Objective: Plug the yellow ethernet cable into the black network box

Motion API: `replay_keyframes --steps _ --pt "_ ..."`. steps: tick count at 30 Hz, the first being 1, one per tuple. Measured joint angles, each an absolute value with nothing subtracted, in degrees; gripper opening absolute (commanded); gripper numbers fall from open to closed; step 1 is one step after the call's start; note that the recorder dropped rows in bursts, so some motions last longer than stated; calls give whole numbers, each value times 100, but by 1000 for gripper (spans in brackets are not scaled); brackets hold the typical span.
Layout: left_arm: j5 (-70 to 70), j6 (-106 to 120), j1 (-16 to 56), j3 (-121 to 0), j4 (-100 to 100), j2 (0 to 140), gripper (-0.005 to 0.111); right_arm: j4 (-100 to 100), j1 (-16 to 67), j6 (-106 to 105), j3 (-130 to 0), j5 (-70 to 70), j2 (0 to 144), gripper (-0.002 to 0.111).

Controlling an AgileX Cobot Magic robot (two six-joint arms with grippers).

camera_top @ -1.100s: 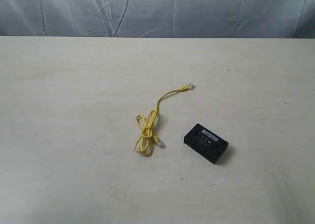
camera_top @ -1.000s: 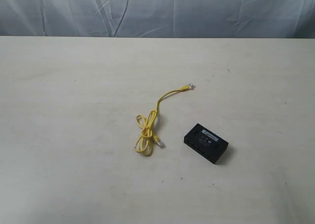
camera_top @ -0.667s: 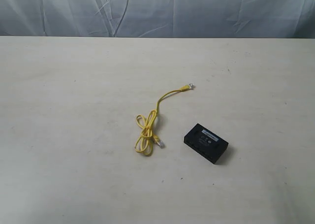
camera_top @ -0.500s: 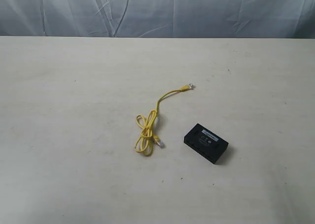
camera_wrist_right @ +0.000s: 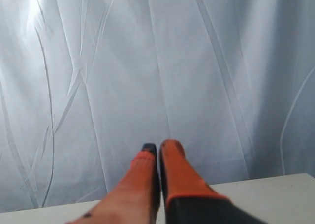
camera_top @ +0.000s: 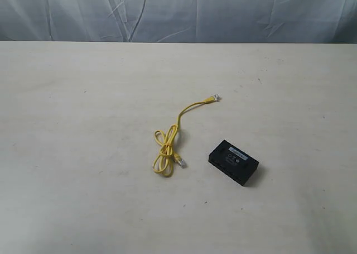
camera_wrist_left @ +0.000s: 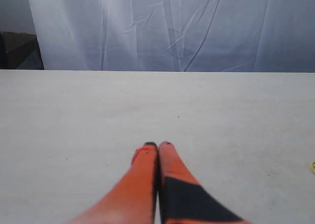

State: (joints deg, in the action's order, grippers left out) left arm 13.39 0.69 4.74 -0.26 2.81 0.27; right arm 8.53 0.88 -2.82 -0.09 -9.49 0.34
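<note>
The yellow ethernet cable point(camera_top: 170, 139) lies on the table in the exterior view, coiled at its near end, with one clear plug point(camera_top: 182, 163) by the coil and the other plug point(camera_top: 213, 98) farther back. The black network box point(camera_top: 233, 162) sits flat just right of the coil, pale label on top. Neither arm shows in the exterior view. My left gripper point(camera_wrist_left: 158, 145) is shut and empty above bare table; a yellow speck point(camera_wrist_left: 312, 166) sits at that view's edge. My right gripper point(camera_wrist_right: 157, 146) is shut and empty, facing the curtain.
A wrinkled pale blue-grey curtain point(camera_top: 178, 13) hangs behind the table's far edge. The cream tabletop point(camera_top: 83, 97) spreads wide around the cable and box. A dark object point(camera_wrist_left: 17, 49) shows beside the curtain in the left wrist view.
</note>
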Motion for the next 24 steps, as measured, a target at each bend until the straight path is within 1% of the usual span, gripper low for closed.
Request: replay_keyframes --steps 2,7,11,14,19,24 --pt "1339 69 474 -26 281 27 0 853 88 -282 -78 -770 34 -1" --pt "1339 69 474 -26 281 27 0 639 88 -282 -905 606 739 -1" --pt "1339 69 474 -26 281 27 0 490 88 -282 -1809 1854 1882 -1" --pt "1339 69 474 -26 281 27 0 495 88 -282 -2345 2438 2870 -1" --pt "1339 69 474 -26 281 27 0 850 88 -282 -2593 2414 4396 -1" --pt "1339 69 474 -26 281 27 0 1284 88 -282 -2593 2242 5309 -1"
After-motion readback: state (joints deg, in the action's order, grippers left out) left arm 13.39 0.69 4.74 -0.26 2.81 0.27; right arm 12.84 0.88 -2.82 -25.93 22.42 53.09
